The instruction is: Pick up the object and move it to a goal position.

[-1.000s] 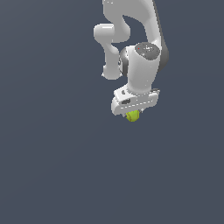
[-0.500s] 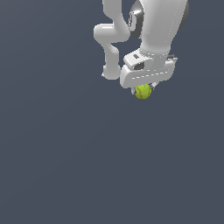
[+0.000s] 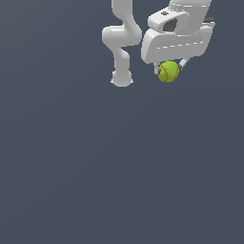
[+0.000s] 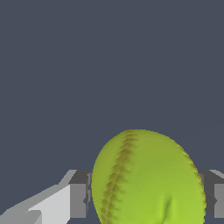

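In the exterior view the white arm (image 3: pixel 125 43) comes down from the top edge, its base post standing at about twelve o'clock from the frame's centre, and its broad white hand sits at roughly one o'clock, near the top of the picture. The gripper (image 3: pixel 168 72) hangs under that hand with its two short fingers pointing downward, and between them sits the ball (image 3: pixel 168 72), yellow-green with a thin reddish seam curving across its face. The fingers press on either side of the ball, so the pincer is clenched on it and the ball is carried clear of the plain dark grey floor (image 3: pixel 119 171), which fills the rest of the view. In the wrist view the ball (image 4: pixel 148 179) looms large at about five o'clock from the centre, its stitched seam running along its curve and a second seam line along its far edge. A grey finger pad (image 4: pixel 78 194) touches it on one side and another pad (image 4: pixel 214 194) on the opposite side, against the same flat grey ground.
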Tool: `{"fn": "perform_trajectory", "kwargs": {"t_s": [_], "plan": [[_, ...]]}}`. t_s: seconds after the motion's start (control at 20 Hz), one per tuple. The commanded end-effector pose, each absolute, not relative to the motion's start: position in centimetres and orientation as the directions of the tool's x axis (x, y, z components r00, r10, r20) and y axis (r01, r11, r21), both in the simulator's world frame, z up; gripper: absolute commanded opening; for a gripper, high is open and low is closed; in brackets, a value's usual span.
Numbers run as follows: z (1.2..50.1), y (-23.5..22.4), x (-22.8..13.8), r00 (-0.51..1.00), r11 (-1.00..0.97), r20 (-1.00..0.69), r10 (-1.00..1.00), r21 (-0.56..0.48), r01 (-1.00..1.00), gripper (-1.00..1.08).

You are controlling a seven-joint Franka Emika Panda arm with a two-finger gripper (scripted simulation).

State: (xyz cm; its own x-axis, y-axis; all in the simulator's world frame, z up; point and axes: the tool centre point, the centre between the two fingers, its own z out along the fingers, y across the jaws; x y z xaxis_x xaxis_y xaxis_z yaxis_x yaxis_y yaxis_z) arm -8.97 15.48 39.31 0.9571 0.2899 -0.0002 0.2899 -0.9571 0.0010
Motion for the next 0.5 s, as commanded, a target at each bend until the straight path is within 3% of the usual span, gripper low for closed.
{"fn": "perform_trajectory", "kwargs": {"t_s": [0.0, 0.45], "plan": [[41.1, 16.0, -9.5, 0.957, -0.957, 0.0, 0.289, 0.001, 0.289, -1.0], [44.3, 16.8, -10.1, 0.958, -0.958, 0.0, 0.288, 0.0, 0.288, -1.0]]}}
